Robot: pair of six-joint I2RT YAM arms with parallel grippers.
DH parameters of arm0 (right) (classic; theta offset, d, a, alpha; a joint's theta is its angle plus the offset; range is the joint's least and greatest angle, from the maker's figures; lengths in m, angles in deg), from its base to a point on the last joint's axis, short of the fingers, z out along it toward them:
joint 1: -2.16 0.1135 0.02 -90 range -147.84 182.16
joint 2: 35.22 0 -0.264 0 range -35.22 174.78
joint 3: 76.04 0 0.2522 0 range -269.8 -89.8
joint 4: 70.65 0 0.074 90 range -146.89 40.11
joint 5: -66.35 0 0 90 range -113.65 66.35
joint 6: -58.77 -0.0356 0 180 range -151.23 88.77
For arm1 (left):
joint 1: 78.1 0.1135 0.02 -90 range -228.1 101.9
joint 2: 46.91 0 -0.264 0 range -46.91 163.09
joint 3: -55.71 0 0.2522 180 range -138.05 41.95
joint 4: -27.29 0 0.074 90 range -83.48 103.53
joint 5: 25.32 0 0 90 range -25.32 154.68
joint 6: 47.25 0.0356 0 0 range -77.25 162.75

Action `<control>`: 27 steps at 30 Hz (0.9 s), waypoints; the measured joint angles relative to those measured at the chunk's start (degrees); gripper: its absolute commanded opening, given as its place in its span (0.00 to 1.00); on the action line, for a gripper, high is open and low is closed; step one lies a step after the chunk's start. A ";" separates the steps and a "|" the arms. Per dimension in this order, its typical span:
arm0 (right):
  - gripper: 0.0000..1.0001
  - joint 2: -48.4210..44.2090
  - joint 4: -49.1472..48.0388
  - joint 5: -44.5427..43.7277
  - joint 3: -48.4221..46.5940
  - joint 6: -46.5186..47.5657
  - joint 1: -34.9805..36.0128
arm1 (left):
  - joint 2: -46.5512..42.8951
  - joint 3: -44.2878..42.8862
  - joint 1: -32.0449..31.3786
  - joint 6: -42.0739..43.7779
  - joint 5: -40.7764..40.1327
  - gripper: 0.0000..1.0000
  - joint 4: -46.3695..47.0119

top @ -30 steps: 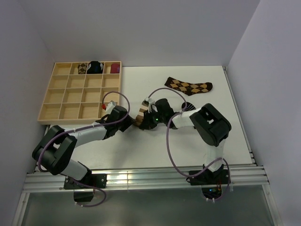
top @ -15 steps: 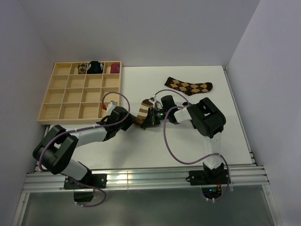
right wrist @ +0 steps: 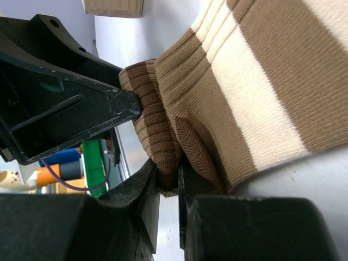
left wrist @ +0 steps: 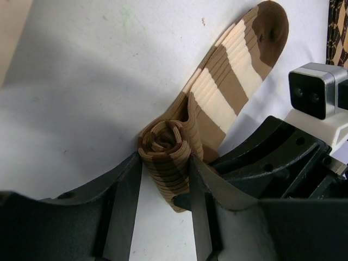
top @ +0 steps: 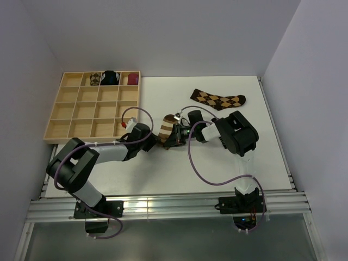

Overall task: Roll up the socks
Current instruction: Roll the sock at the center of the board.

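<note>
At mid-table (top: 163,174), the striped sock's (left wrist: 228,81) rolled near end is clamped by the left gripper (left wrist: 166,174), and its edge is pinched by the right gripper (right wrist: 167,179). The argyle sock (top: 218,99) is laid flat toward the far right corner. The tray (top: 70,137) is set at the far left; an argyle bundle (top: 95,79), a black bundle (top: 111,78) and a maroon bundle (top: 132,79) are held in separate far-row compartments.

Ribbed cloth sock (left wrist: 217,103), matt plastic left tool (left wrist: 165,174), bare wood tray (top: 76,139)

Overhead camera looks down from behind; both wrist cameras (close-up) share the striped sock (left wrist: 239,81).
</note>
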 measured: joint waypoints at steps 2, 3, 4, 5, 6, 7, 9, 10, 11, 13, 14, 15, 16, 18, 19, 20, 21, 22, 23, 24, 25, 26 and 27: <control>0.00 0.15 -0.07 0.22 -0.07 -0.42 -0.09 | 0.81 -0.48 0.00 -0.02 0.00 0.41 0.15; 0.00 0.15 -0.02 0.20 -0.07 -0.50 -0.09 | 1.25 -0.79 0.00 -0.07 0.00 0.40 0.15; 0.01 0.15 0.00 0.20 -0.07 -0.50 -0.11 | 1.77 -1.14 0.00 -0.04 0.00 0.37 0.13; 0.03 0.15 0.00 0.20 -0.07 -0.50 -0.13 | 2.14 -1.38 0.00 -0.15 0.00 0.35 0.15; 0.05 0.15 0.00 0.20 -0.07 -0.50 -0.13 | 2.60 -1.70 0.00 -0.28 0.00 0.33 0.13; 0.08 0.15 0.02 0.20 -0.07 -0.50 -0.13 | 2.99 -2.08 0.00 -0.37 0.00 0.30 0.04; 0.17 -0.02 0.11 0.13 0.00 -0.42 -0.15 | 3.85 -3.10 0.00 -0.44 0.04 0.24 -0.48; 0.21 -0.33 0.28 -0.17 0.13 -0.20 -0.17 | 4.24 -3.74 0.00 -0.39 0.15 0.22 -0.81; 0.24 -0.81 0.61 -0.76 0.39 0.09 -0.22 | 4.66 -4.31 0.00 -0.35 0.26 0.22 -1.05; 0.32 -2.40 1.79 -2.40 1.09 1.31 -0.26 | 5.46 -5.46 -0.04 0.00 0.70 0.20 -1.77; 0.35 -3.52 2.67 -3.61 1.51 2.29 -0.22 | 5.79 -6.08 -0.11 0.31 0.87 0.19 -2.16; 0.39 -4.85 3.85 -4.94 1.97 3.56 -0.11 | 6.12 -6.75 -0.20 0.66 1.03 0.18 -2.69; 0.41 -6.32 5.16 -6.34 2.40 4.83 0.04 | 6.43 -7.39 -0.31 0.98 1.27 0.18 -3.23; 0.44 -9.01 7.48 -9.40 3.28 7.50 0.55 | 6.86 -8.41 -0.44 1.70 1.31 0.18 -4.20; 0.44 -10.36 8.50 -10.97 3.85 8.70 0.92 | 6.95 -8.85 -0.44 2.16 1.33 0.18 -4.87; 0.45 -12.31 9.99 -13.18 4.68 10.25 1.42 | 6.97 -9.27 -0.44 2.49 1.33 0.17 -5.60; 0.45 -14.16 11.41 -15.26 5.38 11.65 1.92 | 7.04 -9.75 -0.44 2.91 1.36 0.17 -6.38; 0.45 -15.85 12.55 -17.25 6.03 12.90 2.43 | 7.10 -10.12 -0.44 3.26 1.36 0.17 -6.93; 0.45 -17.70 13.62 -20.11 6.73 14.29 3.04 | 7.21 -10.58 -0.44 3.72 1.36 0.17 -7.61; 0.45 -19.71 14.47 -23.04 7.41 15.65 3.72 | 7.34 -11.08 -0.50 4.15 1.36 0.17 -8.39; 0.46 -21.62 14.67 -25.90 8.22 16.94 4.55 | 7.48 -11.54 -0.52 4.52 1.33 0.17 -8.94; 0.47 -23.43 14.62 -28.61 9.05 18.10 5.31 | 7.54 -11.96 -0.55 4.85 1.33 0.18 -9.64; 0.48 -25.46 14.51 -32.09 10.01 19.52 6.45 | 7.61 -12.37 -0.55 5.33 1.33 0.17 -10.14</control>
